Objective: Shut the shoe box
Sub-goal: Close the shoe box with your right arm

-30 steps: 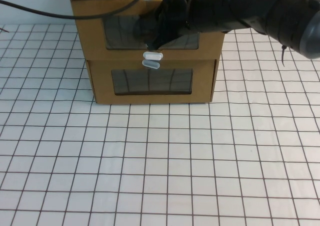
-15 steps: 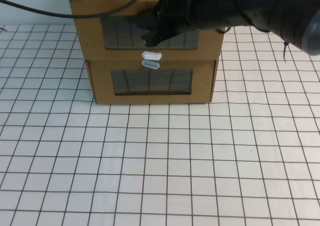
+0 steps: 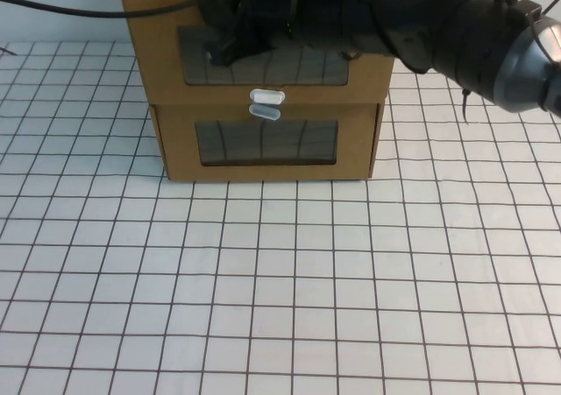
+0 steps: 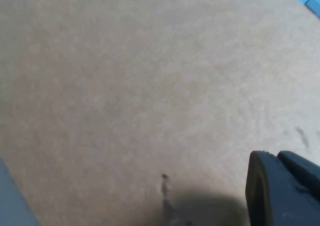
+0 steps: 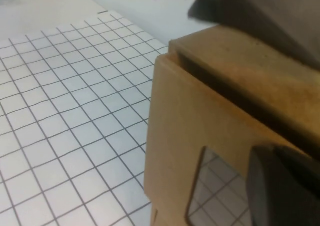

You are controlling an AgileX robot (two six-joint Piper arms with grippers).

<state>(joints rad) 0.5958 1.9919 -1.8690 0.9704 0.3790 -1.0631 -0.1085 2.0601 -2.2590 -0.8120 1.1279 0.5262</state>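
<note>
The shoe box (image 3: 368, 71) is the upper of two stacked brown cardboard boxes, with a clear window (image 3: 298, 67) and a white pull tab (image 3: 267, 95) at its front's lower edge. My right gripper (image 3: 221, 46) is at the left part of that window, its arm reaching across the front from the right. In the right wrist view the box front (image 5: 175, 136) stands slightly out from its sleeve behind a dark gap, with two dark fingertips (image 5: 285, 186) close to it. My left gripper is out of the high view. Its wrist view shows two closed fingertips over plain cardboard (image 4: 125, 85).
The lower cardboard box (image 3: 175, 141) has its white tab (image 3: 265, 112) above its window. Both stand at the back of a white tablecloth with a dark grid (image 3: 280, 290). A black cable (image 3: 70, 10) runs in from the upper left.
My right gripper has moved left across the upper box's front, from just above the white tab to the window's left part. The boxes have not visibly shifted.
</note>
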